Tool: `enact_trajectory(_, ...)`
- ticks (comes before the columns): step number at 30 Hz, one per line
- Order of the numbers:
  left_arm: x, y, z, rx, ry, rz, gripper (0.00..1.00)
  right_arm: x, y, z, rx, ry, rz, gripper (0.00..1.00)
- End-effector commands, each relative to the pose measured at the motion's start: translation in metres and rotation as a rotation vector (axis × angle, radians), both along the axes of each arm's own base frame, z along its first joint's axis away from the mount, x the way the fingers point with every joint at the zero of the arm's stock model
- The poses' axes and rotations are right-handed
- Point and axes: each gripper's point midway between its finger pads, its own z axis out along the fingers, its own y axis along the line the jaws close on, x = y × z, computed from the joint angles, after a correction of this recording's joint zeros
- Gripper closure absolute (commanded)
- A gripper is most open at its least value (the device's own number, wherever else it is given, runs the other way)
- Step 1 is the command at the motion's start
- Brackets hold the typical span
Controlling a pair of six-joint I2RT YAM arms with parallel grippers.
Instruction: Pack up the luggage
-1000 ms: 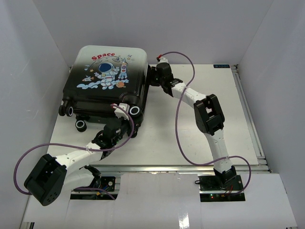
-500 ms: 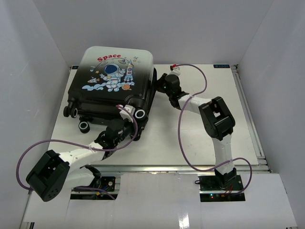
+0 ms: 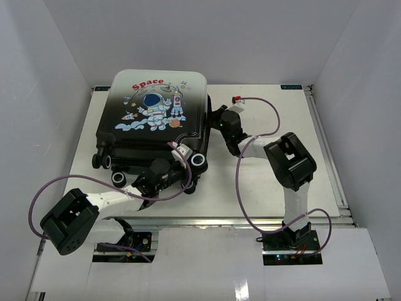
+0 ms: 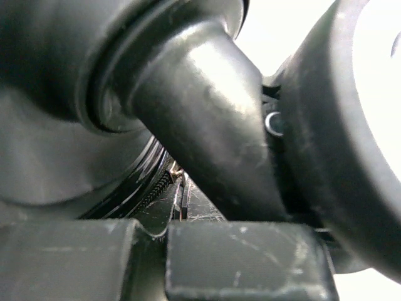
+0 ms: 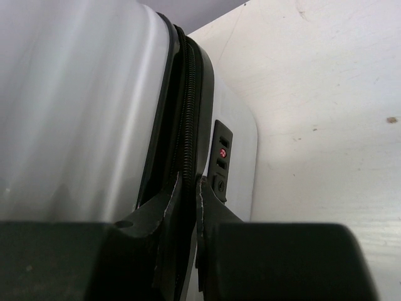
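- The luggage (image 3: pixel 156 119) lies flat and closed in the far left part of the surface (image 3: pixel 282 144). The astronaut print faces up, and the wheeled end is turned toward the near edge.
- The zipper (image 5: pixel 188 106) runs as a black band between the two shell halves. In the right wrist view the small combination lock (image 5: pixel 220 160) sits just beside it.
- The right claw (image 5: pixel 195 213) is at the side of the case that faces the right edge, with its tips set on the zipper line. The fingers are drawn almost together, with only a thin slit between them. Whether a zipper pull is pinched in that slit cannot be told.
- The left claw (image 4: pixel 166 248) is at the near corner of the case, right up against a caster wheel (image 3: pixel 199 160) and its fork. Its fingers are together, and nothing is seen held between them.
- Judged step: working the zipper while the other arm braces the case.
- To do this well, the pull should run along the zipper track and never across it, so the slider does not jam or slip out of the pinch.
- The brace at the wheel corner should oppose that pull, because a case on casters will likely pivot on a smooth surface.
- At the rounded shell corners the wrist should turn with the seam and move slowly.
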Motion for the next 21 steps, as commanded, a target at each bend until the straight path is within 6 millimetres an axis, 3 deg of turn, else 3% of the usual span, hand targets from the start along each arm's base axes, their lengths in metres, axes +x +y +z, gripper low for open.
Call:
enact_trajectory(1,0.017,-0.026,0.087,-0.171,-0.233,-0.031,1.0,-0.114,0.06,-0.075,-0.145,0.214,0.321,0.92)
enact_trajectory(5,0.034,-0.004,0.076,-0.13,-0.217,0.091,1.0,-0.126,0.049,-0.069,-0.143,0.199,0.311,0.92)
enact_trajectory(14,0.061,0.055,0.077,-0.202,-0.129,0.279,1.0,-0.163,0.032,-0.066,-0.134,0.174,0.299,0.92)
enact_trajectory(17,0.067,0.076,0.077,-0.206,-0.112,0.371,1.0,-0.175,0.041,-0.06,-0.13,0.155,0.312,0.92)
enact_trajectory(21,0.078,0.117,0.071,-0.198,-0.058,0.596,1.0,-0.201,0.077,-0.051,-0.11,0.126,0.381,0.92)
